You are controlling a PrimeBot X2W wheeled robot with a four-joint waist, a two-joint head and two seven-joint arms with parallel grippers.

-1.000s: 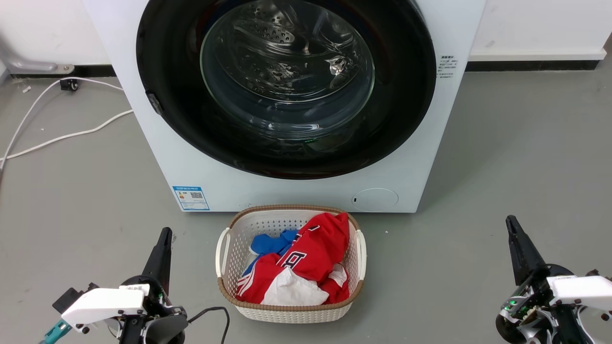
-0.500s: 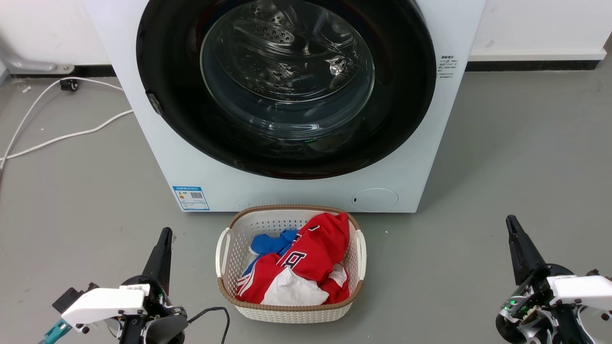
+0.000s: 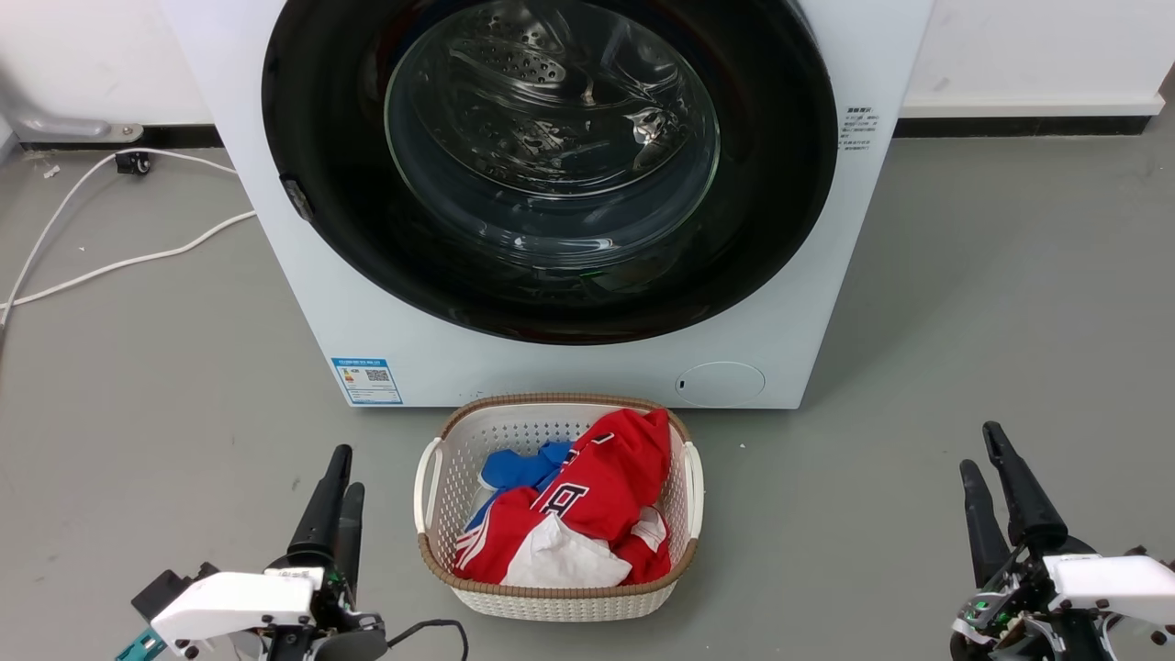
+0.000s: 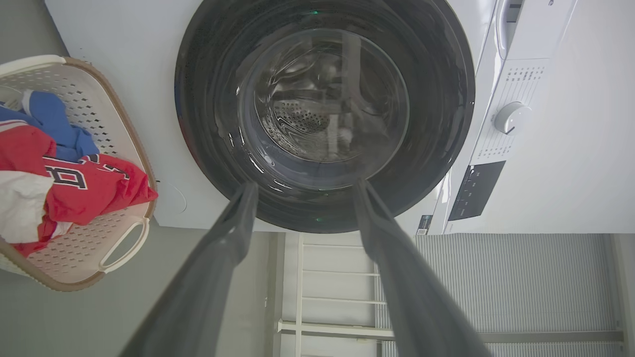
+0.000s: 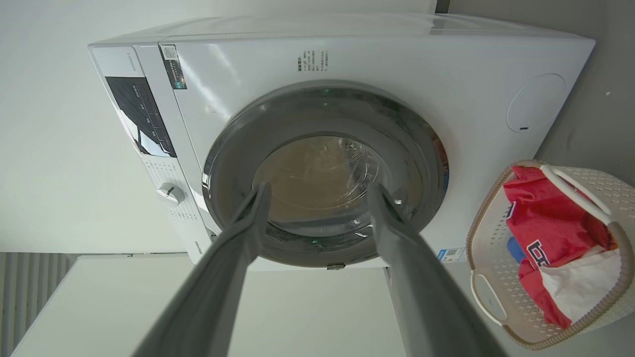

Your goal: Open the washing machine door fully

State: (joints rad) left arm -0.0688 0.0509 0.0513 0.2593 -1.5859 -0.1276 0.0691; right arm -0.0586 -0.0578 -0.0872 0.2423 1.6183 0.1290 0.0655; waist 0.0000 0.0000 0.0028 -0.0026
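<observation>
Both grippers are showing two fingers each in the head view now, where half a second ago only one finger per side was showing; wrists are looking rolled and both are sitting slightly lower in frame. Nothing else is moving.

Left gripper (image 3: 349, 470) is hanging low over the grey floor (image 3: 165, 386), left of the laundry basket (image 3: 428, 477), fingers pointing toward the washing machine (image 3: 413, 340). Fingers are standing apart, gripping nothing. Right gripper (image 3: 979, 447) is mirroring that on the far side of the basket, also spread and empty. Both are sitting well apart from the machine.

Washing machine door (image 3: 551, 308) is lying closed, flush against the front, directly behind the basket. Both wrist views are framing it between their fingers.

Head view is cutting off the door's top and the control panel; the control dial (image 4: 511, 118) is showing in the left wrist view. Forearms are running out of the bottom edge. Reflections on the glass are making the drum interior hard to read. Red jersey (image 3: 610, 477) is covering most of the basket's contents.
</observation>
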